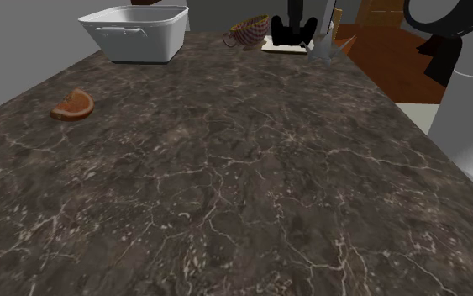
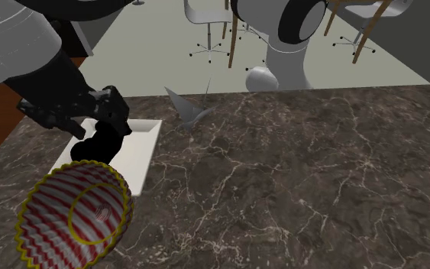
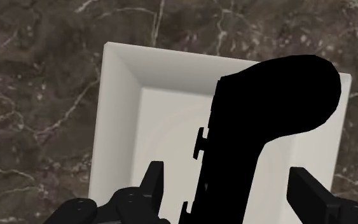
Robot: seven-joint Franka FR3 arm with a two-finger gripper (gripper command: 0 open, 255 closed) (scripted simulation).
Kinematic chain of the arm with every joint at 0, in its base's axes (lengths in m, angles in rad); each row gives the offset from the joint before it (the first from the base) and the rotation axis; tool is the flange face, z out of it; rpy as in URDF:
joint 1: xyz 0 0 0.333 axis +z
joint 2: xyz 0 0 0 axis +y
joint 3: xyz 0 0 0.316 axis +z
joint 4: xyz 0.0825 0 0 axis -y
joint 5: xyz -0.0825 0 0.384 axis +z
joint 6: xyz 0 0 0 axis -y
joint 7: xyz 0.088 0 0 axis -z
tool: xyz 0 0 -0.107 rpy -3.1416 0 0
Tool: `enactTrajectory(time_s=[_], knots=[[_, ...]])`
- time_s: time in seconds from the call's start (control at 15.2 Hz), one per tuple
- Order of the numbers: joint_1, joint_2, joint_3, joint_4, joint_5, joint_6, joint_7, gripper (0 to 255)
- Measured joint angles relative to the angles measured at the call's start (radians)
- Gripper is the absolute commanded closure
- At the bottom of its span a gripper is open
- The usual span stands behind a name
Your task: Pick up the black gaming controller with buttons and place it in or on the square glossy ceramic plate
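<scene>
In the wrist view the gripper (image 3: pixel 227 170) is seen with its two black fingers (image 3: pixel 154 181) spread well apart, and nothing is clasped by them. The black controller (image 3: pixel 266 108) is found in the gap between the fingers, with pale plate showing on either side of it, so it is touched by neither finger. One rounded grip is pointed away from the hand, and small projections are made out along one edge. Its end nearest the hand is cut off by the picture's border, and its surface is drawn flat black, so no further detail can be told. The controller is laid on the square white plate (image 3: pixel 123 121), whose raised rim is plainly seen beside one finger, while part of the opposite side is covered by the controller. The plate is set on a dark, veined countertop (image 1: pixel 251 185). In the second exterior view hand and controller are merged into one black mass over the plate, and where one ends and the other begins cannot be told. A corner of the plate is hidden there behind a red-and-white striped bowl (image 2: pixel 75 214) with a yellow rim, tipped on its side. Near the plate a grey pointed object (image 2: pixel 187 109) is seen, though what it is cannot be made out. Farther along the countertop a white tub (image 1: pixel 138 34) is placed, and well apart from it an orange wedge (image 1: pixel 73 106). Beyond the countertop, chairs (image 2: pixel 209 19) are seen on a pale floor.
</scene>
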Motion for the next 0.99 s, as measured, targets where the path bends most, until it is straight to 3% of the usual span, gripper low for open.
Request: enactTrajectory(time_s=[0.33,0.53,0.66,0.99], knots=[[-0.002,0.014,0.0,0.035,0.004,-0.021,-0.001,0],[-0.03,0.117,-0.005,0.272,0.031,-0.154,-0.019,0],[-0.039,0.151,-0.005,0.351,0.04,-0.202,-0.022,0],[-0.041,0.156,-0.005,0.368,0.041,-0.214,-0.023,0]])
